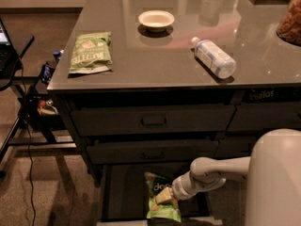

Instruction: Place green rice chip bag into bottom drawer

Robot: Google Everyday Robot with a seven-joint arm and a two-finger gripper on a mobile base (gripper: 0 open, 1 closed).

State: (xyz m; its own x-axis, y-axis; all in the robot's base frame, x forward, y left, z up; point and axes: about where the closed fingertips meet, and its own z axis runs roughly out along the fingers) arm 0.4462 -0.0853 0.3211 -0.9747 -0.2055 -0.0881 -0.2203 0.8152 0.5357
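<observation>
Grey counter (155, 55) over open bottom drawer (124, 192), gripper (164, 197) reaching in from 3 o'clock, pinching the green chip bag (163, 212) mid-length, bag's long axis 12-to-6, logo end toward 12.

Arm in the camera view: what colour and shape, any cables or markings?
The arm is off-white, with smooth tubular links that run from a bulky rounded shell. The gripper looks yellowish-tan and sits at the green rice chip bag in the bottom drawer. No cables or markings show.
</observation>
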